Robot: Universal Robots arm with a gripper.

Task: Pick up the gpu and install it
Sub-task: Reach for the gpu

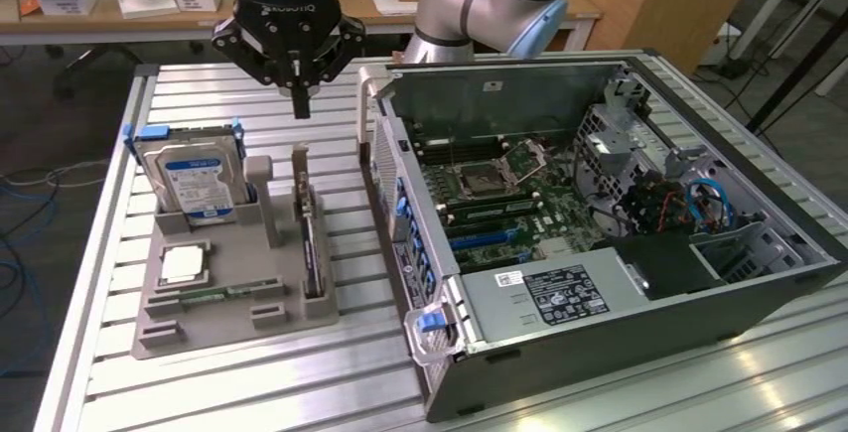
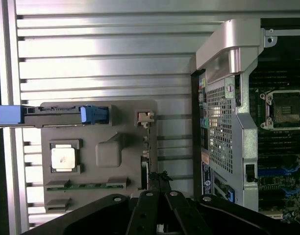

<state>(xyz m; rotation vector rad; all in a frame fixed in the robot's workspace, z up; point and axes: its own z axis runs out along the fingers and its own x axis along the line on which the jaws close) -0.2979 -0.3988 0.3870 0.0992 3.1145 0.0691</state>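
The gpu (image 1: 313, 253) is a thin black card standing on edge in a slot of the grey holder (image 1: 212, 328), at that holder's side nearest the computer case. My gripper (image 1: 301, 106) hangs above the far end of the holder, over the table beyond the card, with its fingers shut and nothing between them. In the wrist view the gpu (image 2: 145, 152) shows as a slim dark line, and the gripper (image 2: 159, 179) tips sit close by its end, apart from it.
The open computer case (image 1: 742, 283) lies on the exterior view's right with its motherboard (image 1: 497, 204) exposed. The holder also carries a silver hard drive (image 1: 197, 182), a processor chip (image 1: 183, 264) and a green memory stick (image 1: 218, 293). A desk with boxes stands behind.
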